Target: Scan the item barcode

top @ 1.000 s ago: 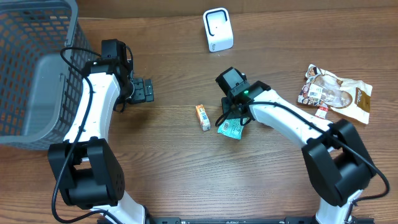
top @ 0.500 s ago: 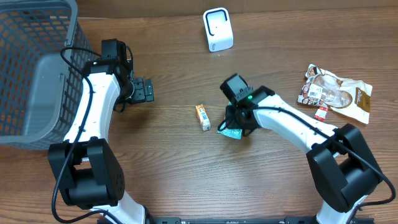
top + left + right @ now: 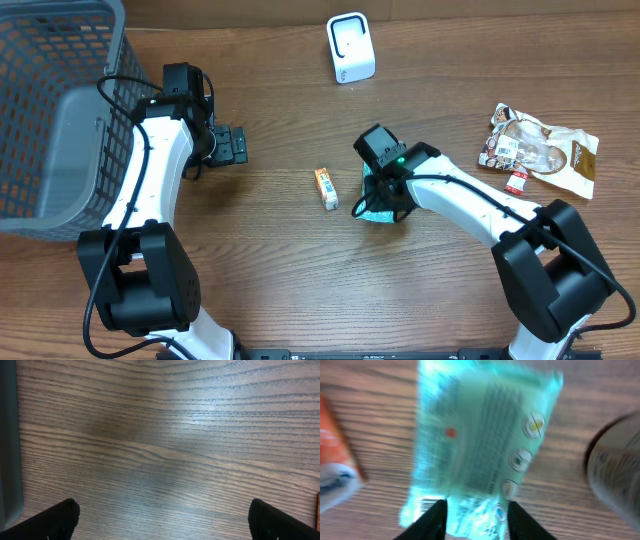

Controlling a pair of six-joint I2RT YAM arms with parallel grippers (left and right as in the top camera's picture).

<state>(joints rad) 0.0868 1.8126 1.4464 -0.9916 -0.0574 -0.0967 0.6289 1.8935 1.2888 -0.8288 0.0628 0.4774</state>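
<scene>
Right gripper [image 3: 477, 519]: jaws stand part open over one edge of the green packet [image 3: 480, 435] (print blurred). Left gripper [image 3: 162, 519]: jaws stand wide above the counter [image 3: 165, 435].

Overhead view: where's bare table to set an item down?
Free: wood between left arm and white scanner; front strip below orange box; gap between scanner and snack bags. Crowded: centre, where orange box, teal packet and right arm sit close.
</scene>
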